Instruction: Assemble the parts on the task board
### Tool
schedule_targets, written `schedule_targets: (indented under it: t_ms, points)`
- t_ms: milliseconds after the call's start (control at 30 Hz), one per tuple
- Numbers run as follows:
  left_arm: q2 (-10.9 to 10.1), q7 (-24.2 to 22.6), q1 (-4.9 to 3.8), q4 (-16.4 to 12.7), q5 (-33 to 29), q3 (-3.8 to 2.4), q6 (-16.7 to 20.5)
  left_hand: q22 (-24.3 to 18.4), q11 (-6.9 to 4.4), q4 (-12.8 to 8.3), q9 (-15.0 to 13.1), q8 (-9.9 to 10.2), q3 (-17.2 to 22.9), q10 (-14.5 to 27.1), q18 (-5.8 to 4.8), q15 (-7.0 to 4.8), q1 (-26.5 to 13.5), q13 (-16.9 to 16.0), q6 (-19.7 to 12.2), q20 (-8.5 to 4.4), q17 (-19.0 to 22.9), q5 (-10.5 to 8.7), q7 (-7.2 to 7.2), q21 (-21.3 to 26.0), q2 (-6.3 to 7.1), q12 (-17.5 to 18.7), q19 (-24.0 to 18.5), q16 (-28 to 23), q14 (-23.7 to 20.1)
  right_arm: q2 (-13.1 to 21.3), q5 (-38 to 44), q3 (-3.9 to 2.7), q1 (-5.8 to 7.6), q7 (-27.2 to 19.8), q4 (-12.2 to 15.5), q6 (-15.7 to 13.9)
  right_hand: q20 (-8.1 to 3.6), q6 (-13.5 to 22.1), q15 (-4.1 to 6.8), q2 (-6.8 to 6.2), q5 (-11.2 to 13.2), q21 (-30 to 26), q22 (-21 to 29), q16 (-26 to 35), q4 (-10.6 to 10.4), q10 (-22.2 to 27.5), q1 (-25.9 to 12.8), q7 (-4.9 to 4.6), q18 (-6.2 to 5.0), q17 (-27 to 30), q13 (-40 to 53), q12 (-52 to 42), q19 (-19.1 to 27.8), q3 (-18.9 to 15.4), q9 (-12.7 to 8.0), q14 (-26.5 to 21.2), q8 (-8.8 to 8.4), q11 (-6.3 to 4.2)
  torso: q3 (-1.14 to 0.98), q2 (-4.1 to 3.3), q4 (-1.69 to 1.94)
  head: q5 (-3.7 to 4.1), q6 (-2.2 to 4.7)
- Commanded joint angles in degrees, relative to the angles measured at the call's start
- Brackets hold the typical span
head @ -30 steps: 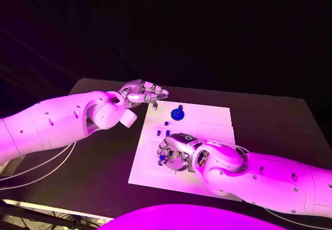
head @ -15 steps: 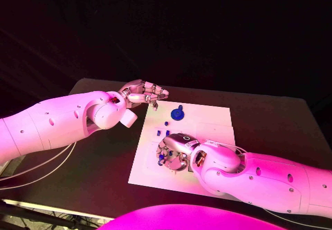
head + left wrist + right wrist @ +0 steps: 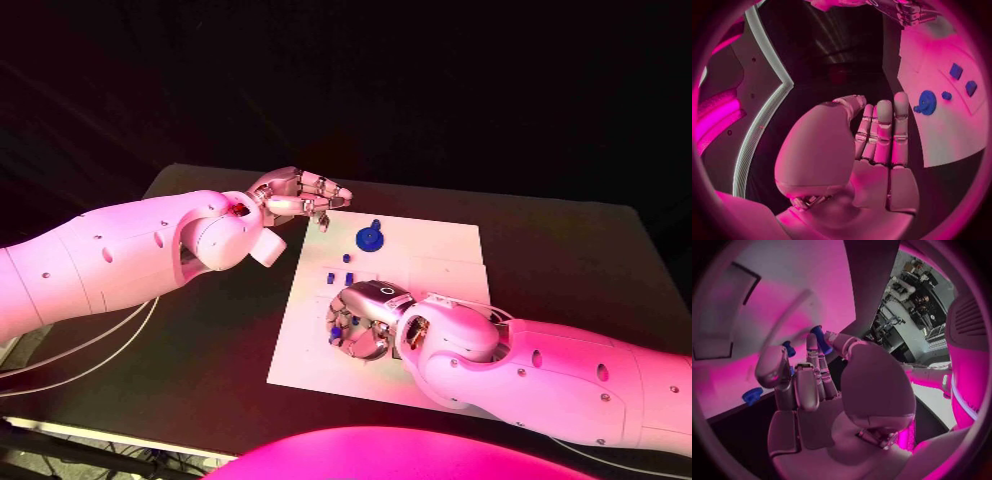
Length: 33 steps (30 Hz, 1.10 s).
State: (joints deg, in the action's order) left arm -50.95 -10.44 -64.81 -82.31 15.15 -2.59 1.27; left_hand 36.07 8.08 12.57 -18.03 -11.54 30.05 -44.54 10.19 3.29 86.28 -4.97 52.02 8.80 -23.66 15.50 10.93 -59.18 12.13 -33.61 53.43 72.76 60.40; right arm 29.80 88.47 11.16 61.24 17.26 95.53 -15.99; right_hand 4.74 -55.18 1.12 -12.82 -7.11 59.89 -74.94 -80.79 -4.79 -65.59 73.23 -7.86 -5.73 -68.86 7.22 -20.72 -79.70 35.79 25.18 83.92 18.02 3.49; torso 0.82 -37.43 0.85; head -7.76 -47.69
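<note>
Task board [image 3: 433, 245]: white plate mid-surface | Right robot hand [image 3: 364, 322]: over board's near-left part, fingers apart at small blue parts [image 3: 340, 277]; hold on one cannot be told; nearer hand | Left robot hand [image 3: 299, 193]: off far-left corner, fingers curled, empty | Blue round part [image 3: 371, 238]: farther along the board.

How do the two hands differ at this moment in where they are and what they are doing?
The left hand sits off the far left corner of the task board, over the black table; the right hand is over the board's near half. The left hand holds nothing, its fingers together in its wrist view; the right hand's fingers are among small blue parts. Both are silver, on white arms.
</note>
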Motion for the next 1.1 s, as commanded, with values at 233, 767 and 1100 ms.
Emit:
schedule_targets:
  t_ms: [233,767,1100]
  points:
    - [-0.03,-0.08,-0.06,-0.15,-0.39,-0.02,-1.09,-0.08,0.01,-0.15,-0.06,-0.38,0.07,0.35,0.44,0.37,-0.69,0.01,-0.26,0.27,0.09,-0.31,0.06,0.22,-0.09,-0.33,0.02,0.2,-0.02,0.53,0.1,0.12,-0.16,-0.14,0.42,1.37,0.42,1.02,-0.38,-2.06,-0.37,-0.1,-4.6,0.03,-0.07,-0.13,-0.62,0.12,0.18,0.06,0.57,-0.62,0.02,-1.86,-0.69,1.89,-1.56,0.16,0.0,-0.01,0.02,0.04,0.02]
    - [-0.16,0.2,-0.06,-0.2,-0.36,-0.02,-1.41,-0.12,0.02,-0.2,-0.12,-0.44,0.12,0.49,0.44,0.38,-0.82,0.02,-0.35,0.28,0.11,-0.31,0.07,0.27,-0.09,-0.36,0.01,0.2,-0.06,1.03,-0.08,0.12,-0.15,-0.57,0.61,-2.13,-0.34,13.43,0.5,-1.3,-0.3,-0.9,-4.78,0.03,-0.67,0.57,1.37,0.8,0.13,0.12,2.44,-1.66,-0.26,-9.42,-5.58,1.9,-10.62,-0.91,-0.01,0.01,-0.01,0.05,0.21]
    - [-0.32,0.27,-0.06,-0.18,-0.36,-0.01,-1.51,-0.13,0.04,-0.22,-0.14,-0.45,0.12,0.57,0.44,0.39,-0.88,0.03,-0.39,0.29,0.11,-0.32,0.08,0.28,-0.07,-0.35,0.01,0.2,-0.07,4.56,-1.98,-0.16,0.29,-3.59,3.38,-4.5,-0.37,18.66,0.52,0.79,-2.25,-4.37,-4.02,1.23,-4.49,1.12,5.98,1.05,-0.35,2.29,2.89,-1.6,0.58,-21.1,-8.61,1.36,-12.87,-0.97,-0.02,0.05,-0.07,0.16,0.58]
